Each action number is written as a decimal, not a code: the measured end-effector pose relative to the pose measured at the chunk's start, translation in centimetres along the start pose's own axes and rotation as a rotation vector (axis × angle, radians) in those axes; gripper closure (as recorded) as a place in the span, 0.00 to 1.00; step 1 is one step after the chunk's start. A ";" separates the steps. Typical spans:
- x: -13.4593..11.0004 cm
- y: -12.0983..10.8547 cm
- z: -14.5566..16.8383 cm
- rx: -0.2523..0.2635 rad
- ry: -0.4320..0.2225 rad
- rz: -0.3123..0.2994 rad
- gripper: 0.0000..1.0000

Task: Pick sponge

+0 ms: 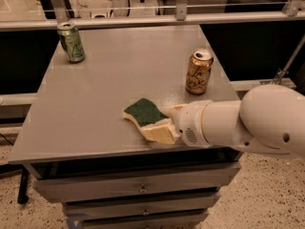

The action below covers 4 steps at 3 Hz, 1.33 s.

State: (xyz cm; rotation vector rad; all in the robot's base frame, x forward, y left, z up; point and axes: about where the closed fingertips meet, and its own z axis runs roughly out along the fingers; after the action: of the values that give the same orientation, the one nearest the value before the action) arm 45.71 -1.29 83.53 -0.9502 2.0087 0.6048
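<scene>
Lying flat on the grey metal table top (95, 104), near the front edge and right of centre: the wavy-edged sponge (144, 112), dark green scouring face up, pale yellow foam seen along its near edge. Sponge's right end is met by the pale yellow blocky gripper (158, 121), which is down at table level and is seen touching the sponge's near right side. Clenched on the sponge or released: cannot be told from this view. Gripper is carried by a thick white rounded arm (238, 125), entering from the right and covering the table's front right corner.

Gold-brown drink can (198, 73) is stood upright behind the gripper, near the right edge, apart from the sponge. Green drink can (71, 43) is stood upright at the back left corner, well apart from everything else. Grey drawer fronts (138, 187) are stacked under the top. A metal rail (143, 20) is run across behind the table. Speckled floor (267, 194) is seen at lower right.
</scene>
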 end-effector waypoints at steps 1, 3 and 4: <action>0.0 0.3 -0.1 0.002 -0.001 -0.002 0.87; -4.2 -4.5 -4.4 0.066 -0.068 -0.017 1.00; -7.2 -7.8 -8.4 0.101 -0.097 0.003 1.00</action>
State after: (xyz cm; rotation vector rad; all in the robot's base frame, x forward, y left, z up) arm 50.71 -8.86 93.56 -0.8425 1.9358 0.5358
